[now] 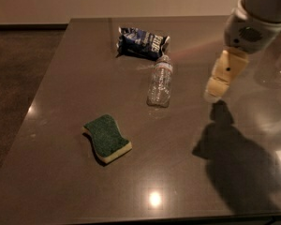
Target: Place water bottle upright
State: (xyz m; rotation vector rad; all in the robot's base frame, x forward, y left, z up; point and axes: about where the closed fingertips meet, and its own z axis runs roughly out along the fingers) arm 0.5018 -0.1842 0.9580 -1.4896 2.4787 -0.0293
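Observation:
The water bottle [160, 81] is a small clear ribbed plastic bottle with a white cap. It lies on its side near the middle of the dark table [56, 172], cap pointing to the far side. My gripper [216, 89] hangs from the arm at the right, to the right of the bottle and apart from it, pointing down well above the tabletop. It holds nothing that I can see.
A dark blue snack bag [142, 42] lies just behind the bottle's cap. A green and yellow sponge [107, 138] lies nearer the front left. The arm's shadow [239, 168] falls on the table's right front. The table's left edge borders dark floor.

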